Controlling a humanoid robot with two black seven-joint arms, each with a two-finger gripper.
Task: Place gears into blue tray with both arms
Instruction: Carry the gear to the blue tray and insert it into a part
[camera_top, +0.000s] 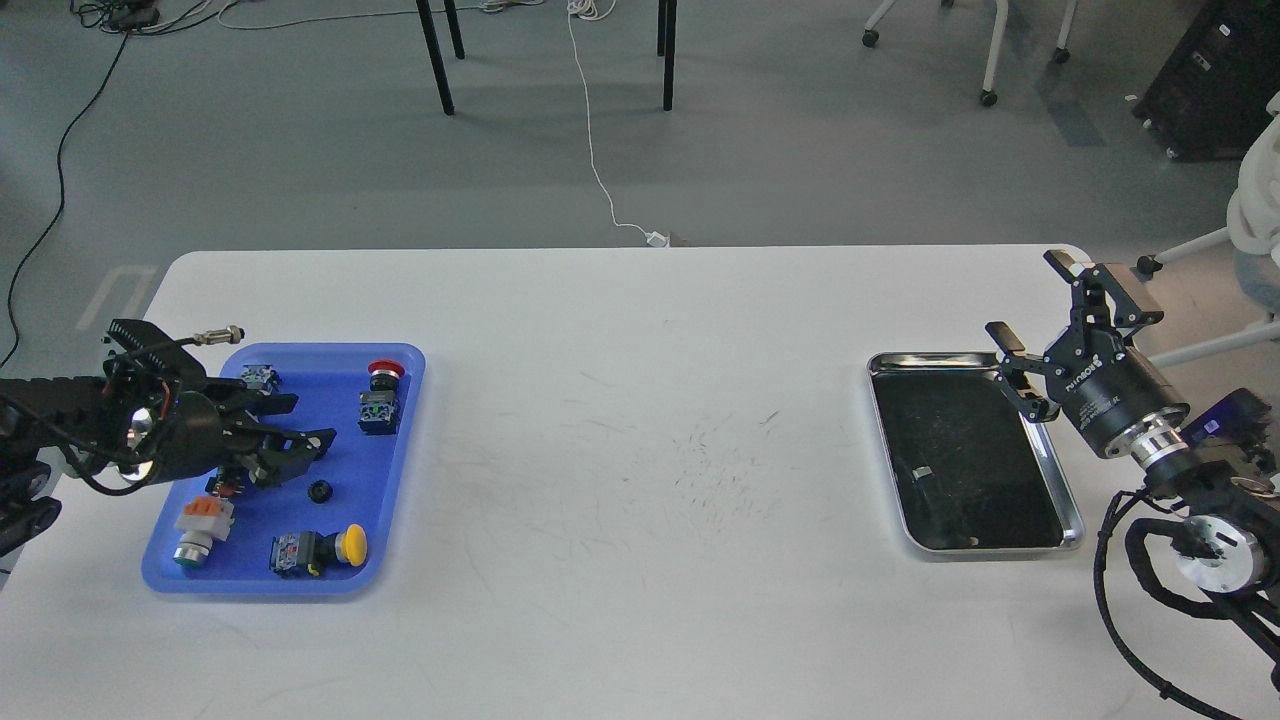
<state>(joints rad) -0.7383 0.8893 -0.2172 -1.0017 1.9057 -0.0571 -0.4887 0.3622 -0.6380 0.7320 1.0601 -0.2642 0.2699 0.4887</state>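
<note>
- Head view: grey floor, chair legs, white cable beyond a white table (640, 400).
- Blue tray (400, 480) at table's left; silver tray (1070, 500) at right.
- Left gripper (305, 425) reaches low over blue tray, fingers spread, nothing between them.
- Right gripper (1040, 310) raised by silver tray's far corner, fingers wide, empty.
- Switches: red (382, 397), yellow (320, 550), orange (200, 525).
- One gear (320, 491) lies mid-tray, just beyond left fingertips.

Grey floor (780, 150), black table legs (435, 55), white cable (590, 150), wheeled chair base (990, 60), white table (640, 400)
</note>
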